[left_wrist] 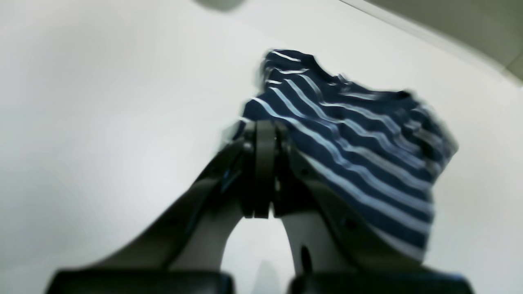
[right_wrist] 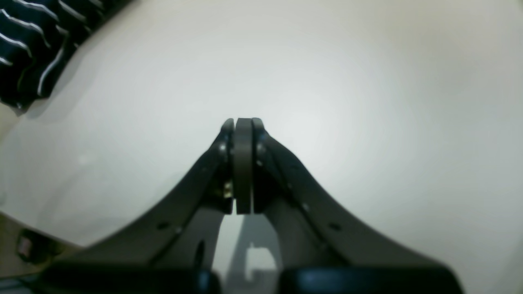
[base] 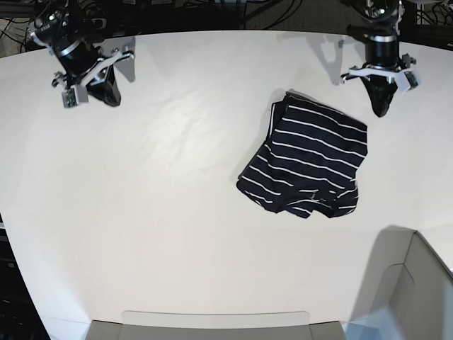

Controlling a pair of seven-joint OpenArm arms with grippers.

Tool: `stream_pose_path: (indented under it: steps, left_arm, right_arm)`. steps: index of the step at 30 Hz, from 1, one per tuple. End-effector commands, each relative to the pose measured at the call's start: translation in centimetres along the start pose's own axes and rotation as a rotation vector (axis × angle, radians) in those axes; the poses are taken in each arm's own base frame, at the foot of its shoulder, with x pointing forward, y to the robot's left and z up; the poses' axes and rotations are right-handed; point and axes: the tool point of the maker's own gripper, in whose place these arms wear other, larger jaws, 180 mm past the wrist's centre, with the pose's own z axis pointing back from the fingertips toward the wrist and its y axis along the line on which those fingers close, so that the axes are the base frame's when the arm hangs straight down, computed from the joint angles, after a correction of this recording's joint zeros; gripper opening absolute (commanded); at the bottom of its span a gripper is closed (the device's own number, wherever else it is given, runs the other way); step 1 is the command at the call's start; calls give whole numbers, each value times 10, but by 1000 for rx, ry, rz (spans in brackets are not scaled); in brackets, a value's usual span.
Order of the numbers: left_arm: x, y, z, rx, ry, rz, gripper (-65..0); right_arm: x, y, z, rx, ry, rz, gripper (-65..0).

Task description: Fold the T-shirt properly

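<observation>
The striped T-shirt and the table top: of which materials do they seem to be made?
The T-shirt looks like soft, matte woven or knitted fabric, perhaps cotton: it creases and bunches along its lower edge. The table top seems smooth and slightly glossy, perhaps laminate or painted board: it shows blurred reflections.

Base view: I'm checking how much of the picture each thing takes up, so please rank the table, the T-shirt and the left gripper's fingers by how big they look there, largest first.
1. Table
2. T-shirt
3. Left gripper's fingers
</observation>
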Motion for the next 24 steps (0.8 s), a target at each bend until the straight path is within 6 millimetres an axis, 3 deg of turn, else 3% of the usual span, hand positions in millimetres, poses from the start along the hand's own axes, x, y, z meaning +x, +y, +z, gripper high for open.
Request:
stream_pose_path:
  steps: [1,6,9,14,19,24]
  left_arm:
    - [5,0,5,-2,-25,-31,-650]
    - [-21,15,17,32,59,-66,-650]
    - [-28,23,21,50,82,-68,-650]
    - [-51,32,44,73,165,-77,-650]
    - [-88,47,79,179,237,-9,-650]
    - [-143,53,125,235,331,30,-650]
  right_arm:
    - [7,6,6,14,-53,-10,-650]
    - [-25,19,29,-6,-51,-115,-650]
    - [-41,22,38,-51,-40,-123,-650]
    - [-66,26,45,-128,24,-91,-650]
    - [-107,35,47,-85,142,-62,-650]
    - [-146,32,59,-33,204,-88,-650]
